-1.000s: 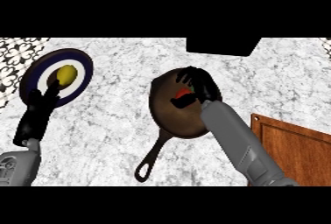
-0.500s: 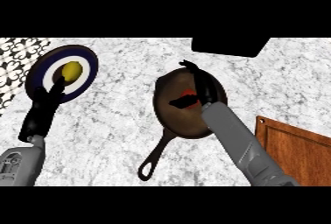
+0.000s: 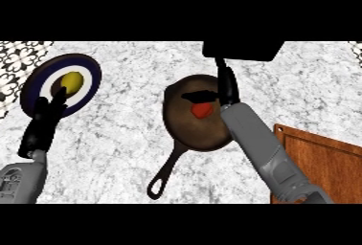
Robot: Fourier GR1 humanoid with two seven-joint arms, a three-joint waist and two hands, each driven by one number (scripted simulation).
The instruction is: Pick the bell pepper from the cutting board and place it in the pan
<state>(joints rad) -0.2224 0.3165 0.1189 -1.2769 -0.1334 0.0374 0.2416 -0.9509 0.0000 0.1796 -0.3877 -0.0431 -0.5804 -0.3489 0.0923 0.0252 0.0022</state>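
Right hand (image 3: 228, 86): fingers straight and close together, pinching nothing. Bell pepper (image 3: 201, 111) lies in the pan (image 3: 185, 139), just left of my wrist, apart from the fingers. Judged: placing step done. Next: lift the hand clear without clipping the pan's rim.

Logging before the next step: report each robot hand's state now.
Left robot hand: open, holding nothing, at the plate.
Right robot hand: open above the pan, bell pepper lying free in it.

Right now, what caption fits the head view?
Red bell pepper in the pan, right hand open beside it, left hand resting.
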